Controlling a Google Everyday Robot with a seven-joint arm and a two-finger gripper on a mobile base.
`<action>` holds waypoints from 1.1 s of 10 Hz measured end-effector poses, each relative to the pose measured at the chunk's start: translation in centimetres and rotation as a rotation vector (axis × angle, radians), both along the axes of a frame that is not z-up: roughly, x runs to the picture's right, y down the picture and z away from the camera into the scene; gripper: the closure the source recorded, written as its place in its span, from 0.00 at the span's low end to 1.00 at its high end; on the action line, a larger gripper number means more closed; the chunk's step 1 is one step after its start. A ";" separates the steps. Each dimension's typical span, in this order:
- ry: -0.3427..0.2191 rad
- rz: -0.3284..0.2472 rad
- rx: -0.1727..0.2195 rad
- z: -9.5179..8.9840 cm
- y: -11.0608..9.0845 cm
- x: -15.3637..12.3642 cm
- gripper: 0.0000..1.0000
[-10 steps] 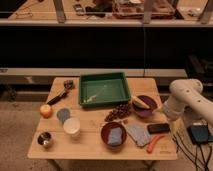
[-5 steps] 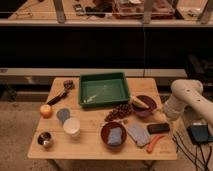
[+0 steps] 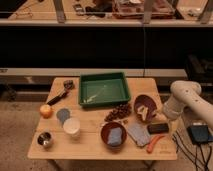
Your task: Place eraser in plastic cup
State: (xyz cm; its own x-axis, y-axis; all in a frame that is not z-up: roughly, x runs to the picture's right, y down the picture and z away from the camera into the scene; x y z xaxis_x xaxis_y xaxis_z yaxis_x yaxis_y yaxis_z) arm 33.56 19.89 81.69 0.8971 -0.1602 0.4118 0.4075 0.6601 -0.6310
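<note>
The eraser, a small flat black block, lies on the wooden table near its right edge. The plastic cup, white and upright, stands at the front left, far from the eraser. My white arm comes in from the right and bends down. The gripper hangs at its end, just above and behind the eraser. I cannot see it touching the eraser.
A green tray sits at the back centre. There are grapes, a dark plate, a brown bowl holding a blue sponge, a grey pad, an orange carrot piece, an orange fruit, a metal cup and a brush.
</note>
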 end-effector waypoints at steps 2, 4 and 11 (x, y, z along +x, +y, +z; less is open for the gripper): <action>0.010 0.010 -0.012 0.6 0.4 0.2 0.20; 0.016 0.007 -0.017 0.9 0.6 0.1 0.20; 0.049 -0.062 0.033 -3.2 -0.9 -1.2 0.20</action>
